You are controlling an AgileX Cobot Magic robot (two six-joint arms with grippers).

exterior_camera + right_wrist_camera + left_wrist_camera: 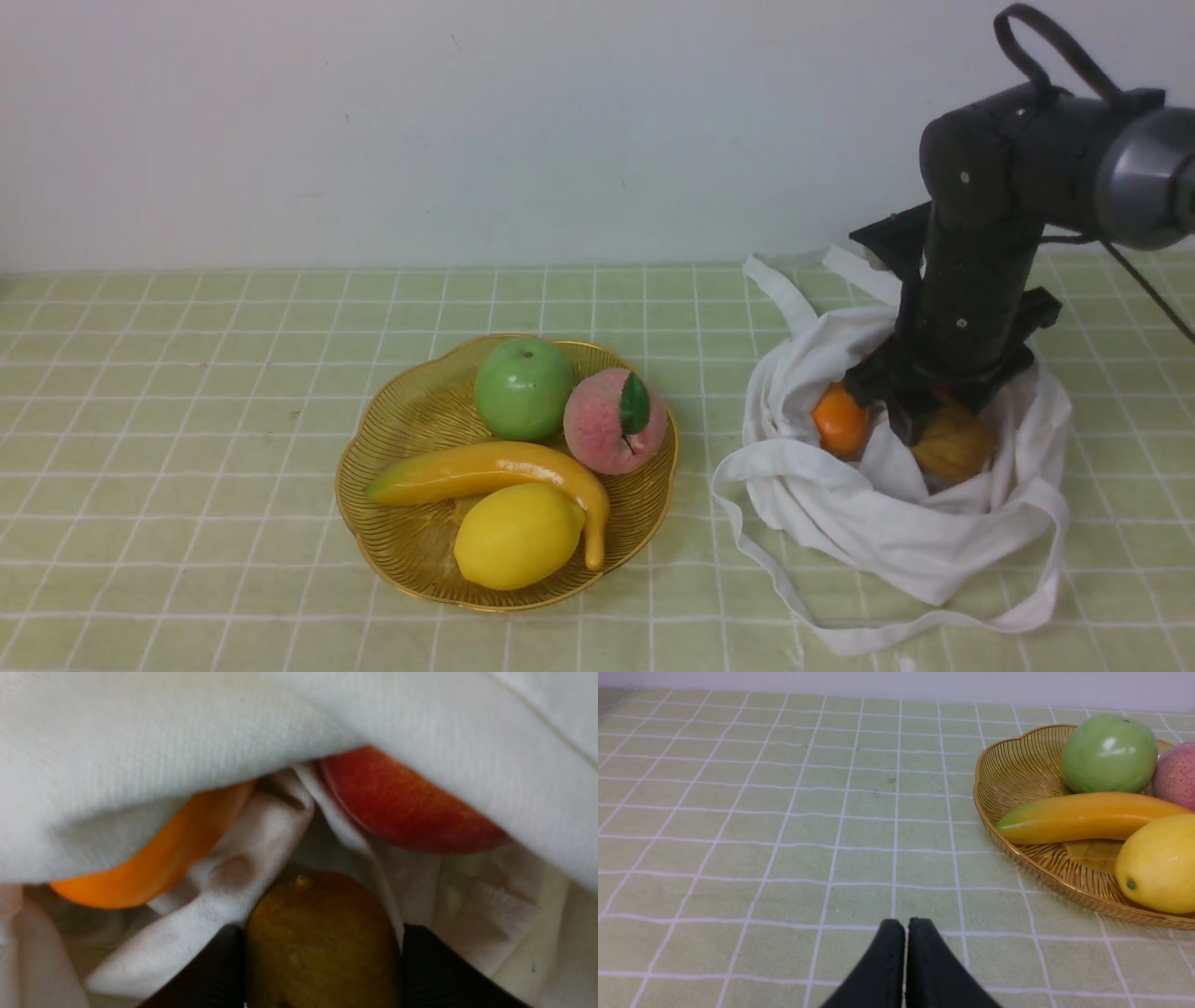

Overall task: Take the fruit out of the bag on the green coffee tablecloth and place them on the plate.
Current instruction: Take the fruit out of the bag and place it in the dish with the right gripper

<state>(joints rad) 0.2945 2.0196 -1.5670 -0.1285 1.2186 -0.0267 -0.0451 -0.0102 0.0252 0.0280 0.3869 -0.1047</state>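
While in the bag (840, 504), the kiwi (322, 956) in the right tool (324, 933)

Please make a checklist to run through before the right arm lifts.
- Right gripper closed on the kiwi: ok, fingers on both sides
- Bag cloth free of the fingers: cannot tell
- Room on the plate: ok, some bare space beside the banana
- Orange fruit and red apple on the plate: not ok, both in the bag
- Left gripper away from the plate: ok
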